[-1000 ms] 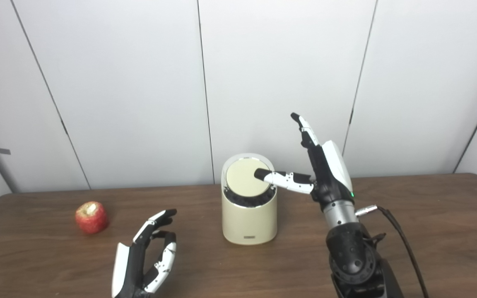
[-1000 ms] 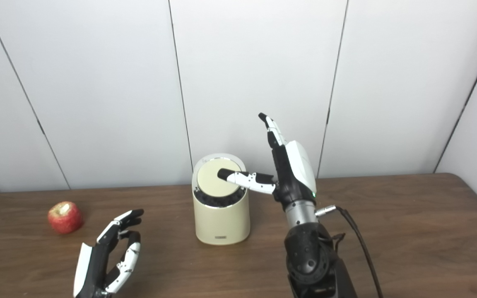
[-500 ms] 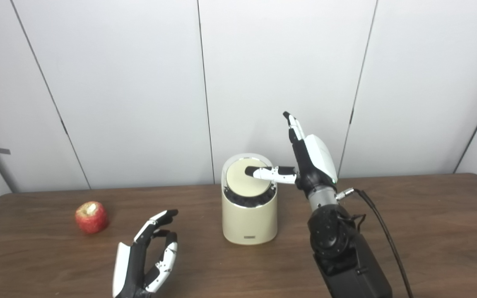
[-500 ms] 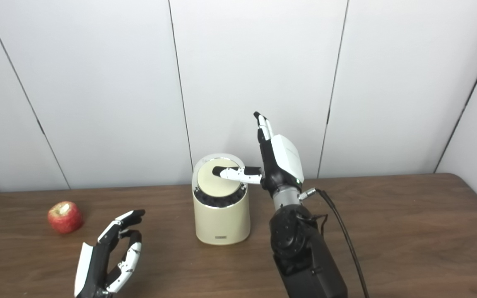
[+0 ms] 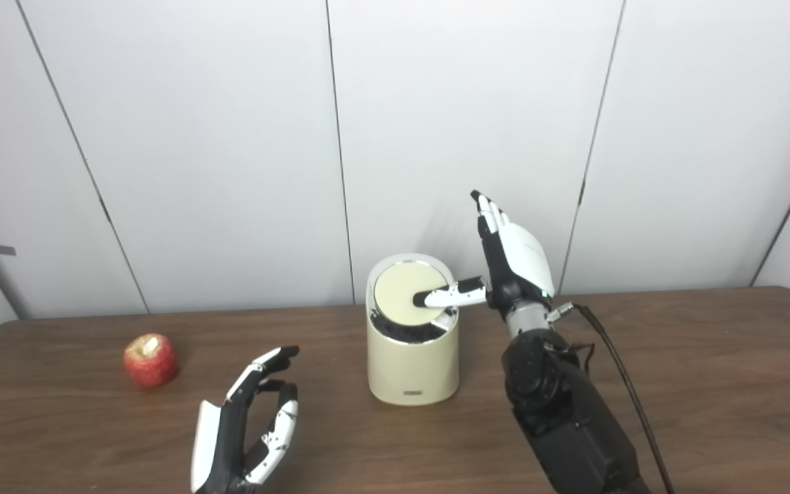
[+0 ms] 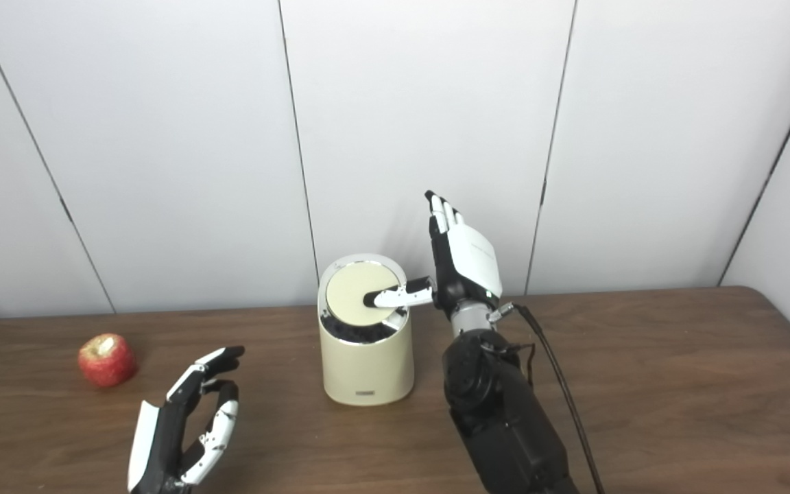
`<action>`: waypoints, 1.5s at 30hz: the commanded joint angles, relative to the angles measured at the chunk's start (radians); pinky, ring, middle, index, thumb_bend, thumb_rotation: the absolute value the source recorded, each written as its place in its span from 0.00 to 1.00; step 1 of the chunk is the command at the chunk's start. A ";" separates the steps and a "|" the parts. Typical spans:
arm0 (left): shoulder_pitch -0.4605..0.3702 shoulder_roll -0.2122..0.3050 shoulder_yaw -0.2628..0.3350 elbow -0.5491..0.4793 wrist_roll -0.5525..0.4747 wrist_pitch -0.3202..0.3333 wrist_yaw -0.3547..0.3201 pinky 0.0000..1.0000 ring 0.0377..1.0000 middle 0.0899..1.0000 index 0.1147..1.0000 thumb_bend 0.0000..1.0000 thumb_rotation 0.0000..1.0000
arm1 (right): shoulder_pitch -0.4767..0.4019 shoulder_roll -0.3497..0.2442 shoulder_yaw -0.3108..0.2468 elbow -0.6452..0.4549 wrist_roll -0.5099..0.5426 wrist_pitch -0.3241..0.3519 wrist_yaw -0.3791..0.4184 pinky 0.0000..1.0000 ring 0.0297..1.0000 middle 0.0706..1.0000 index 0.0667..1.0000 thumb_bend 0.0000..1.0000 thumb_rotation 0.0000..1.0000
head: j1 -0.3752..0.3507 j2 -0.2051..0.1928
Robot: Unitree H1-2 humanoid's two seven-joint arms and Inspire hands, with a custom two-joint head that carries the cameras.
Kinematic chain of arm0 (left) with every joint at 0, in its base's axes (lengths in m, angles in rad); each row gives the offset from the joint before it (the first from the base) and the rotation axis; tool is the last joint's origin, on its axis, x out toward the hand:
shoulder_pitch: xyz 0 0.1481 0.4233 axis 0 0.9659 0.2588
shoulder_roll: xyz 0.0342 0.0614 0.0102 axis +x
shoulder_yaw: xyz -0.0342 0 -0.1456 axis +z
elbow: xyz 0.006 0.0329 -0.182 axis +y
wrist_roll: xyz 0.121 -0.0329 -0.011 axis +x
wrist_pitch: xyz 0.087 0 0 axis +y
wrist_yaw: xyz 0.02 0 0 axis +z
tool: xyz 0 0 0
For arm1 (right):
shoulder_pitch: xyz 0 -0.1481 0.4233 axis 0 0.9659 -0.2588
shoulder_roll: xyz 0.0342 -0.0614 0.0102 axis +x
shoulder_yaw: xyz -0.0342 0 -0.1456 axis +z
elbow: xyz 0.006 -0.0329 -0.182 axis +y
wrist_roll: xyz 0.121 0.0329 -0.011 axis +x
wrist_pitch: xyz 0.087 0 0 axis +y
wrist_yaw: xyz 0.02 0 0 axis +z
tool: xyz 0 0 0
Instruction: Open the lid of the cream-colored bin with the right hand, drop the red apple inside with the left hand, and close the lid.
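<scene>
While the small red apple with a pale bitten patch (image 5: 151, 359) sits well to the left of the cream-coloured cylindrical bin (image 5: 413, 357), it looks firm, smooth and light, best cupped round its sides. The left hand (image 5: 247, 429) waits between apple and bin, nearer the viewer, fingers apart, holding nothing. The bin's round tilting lid (image 5: 405, 300) seems thin and stiff; the right hand (image 5: 511, 264), fingers spread upward, puts its thumb on it, probably touching. Nothing blocks the brown wooden table (image 5: 710, 384).
</scene>
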 commanded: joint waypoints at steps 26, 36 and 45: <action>-0.011 -0.015 -0.007 0.019 -0.007 -0.025 0.009 0.66 0.75 0.78 0.75 0.17 0.55 | 0.042 -0.075 0.048 -0.113 -0.047 -0.021 0.041 0.95 1.00 1.00 1.00 0.81 0.92 | -0.005 -0.003; -0.018 -0.008 -0.009 0.041 -0.009 -0.037 0.009 0.65 0.75 0.78 0.74 0.16 0.53 | 0.095 -0.100 0.035 -0.192 -0.038 -0.046 0.035 0.94 1.00 1.00 1.00 0.87 1.00 | -0.008 -0.012; -0.018 -0.006 -0.008 0.041 -0.007 -0.030 0.010 0.65 0.75 0.78 0.75 0.16 0.52 | 0.189 -0.093 -0.025 -0.402 0.027 -0.054 0.072 0.90 1.00 1.00 1.00 0.94 1.00 | -0.006 -0.016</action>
